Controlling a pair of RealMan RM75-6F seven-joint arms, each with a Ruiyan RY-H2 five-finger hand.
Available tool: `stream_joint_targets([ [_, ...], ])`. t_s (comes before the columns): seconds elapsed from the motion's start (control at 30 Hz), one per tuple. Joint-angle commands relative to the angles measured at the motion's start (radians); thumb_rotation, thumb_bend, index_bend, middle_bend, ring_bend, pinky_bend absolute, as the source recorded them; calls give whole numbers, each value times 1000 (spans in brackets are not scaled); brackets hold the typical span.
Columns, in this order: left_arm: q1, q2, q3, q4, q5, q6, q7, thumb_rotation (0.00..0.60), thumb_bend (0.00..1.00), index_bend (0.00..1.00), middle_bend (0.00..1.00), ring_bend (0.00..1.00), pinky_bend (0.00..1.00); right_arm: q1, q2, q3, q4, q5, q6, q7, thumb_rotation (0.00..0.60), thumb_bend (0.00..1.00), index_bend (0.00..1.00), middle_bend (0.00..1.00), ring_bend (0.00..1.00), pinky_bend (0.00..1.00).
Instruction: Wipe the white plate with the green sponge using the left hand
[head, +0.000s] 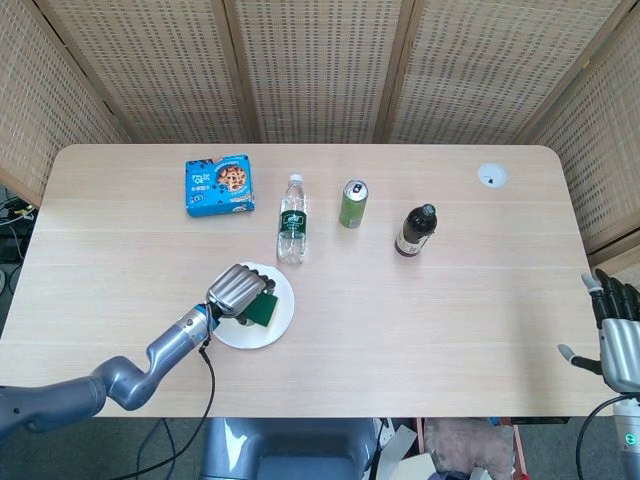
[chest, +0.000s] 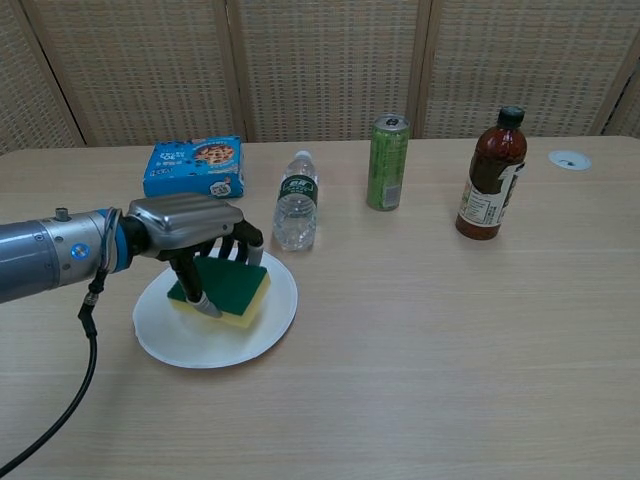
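The white plate (head: 276, 328) (chest: 270, 325) lies on the table in front of the water bottle. My left hand (head: 237, 290) (chest: 190, 228) grips the green sponge (head: 263, 311) (chest: 235, 286), green face up with its yellow layer beneath, and holds it over the middle of the plate. The chest view shows the sponge down at the plate's surface; actual contact is hard to confirm. My right hand (head: 617, 340) hangs open past the table's right front edge, fingers spread, seen only in the head view.
Behind the plate stand a water bottle (head: 291, 220) (chest: 296, 203), a green can (head: 352, 204) (chest: 388, 163) and a brown bottle (head: 415, 231) (chest: 489, 175). A blue cookie box (head: 219, 185) (chest: 193, 169) lies at the back left. A white grommet (head: 491, 176) is at the back right.
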Motion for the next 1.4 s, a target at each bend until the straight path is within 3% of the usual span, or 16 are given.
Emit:
stream_joint_targets([
  [0.03, -12, -24, -4, 16, -27, -24, 25, 600, 98, 622, 484, 448, 574, 1, -2, 0, 3, 4, -5, 1, 600, 0, 35, 0, 0, 0],
  [0.5, -30, -120, -18, 207, -123, -82, 49, 600, 99, 622, 484, 448, 574, 9, -4, 6, 12, 23, -26, 7, 600, 0, 35, 0, 0, 0],
  [1.2, -23, -109, 27, 125, -65, -81, -17, 600, 99, 622, 484, 448, 574, 9, 0, 5, 11, 23, -27, 15, 600, 0, 35, 0, 0, 0],
  [1.4, -16, -94, 30, 160, -78, -82, -1, 600, 99, 622, 484, 448, 574, 9, -1, 5, 10, 23, -26, 12, 600, 0, 35, 0, 0, 0],
])
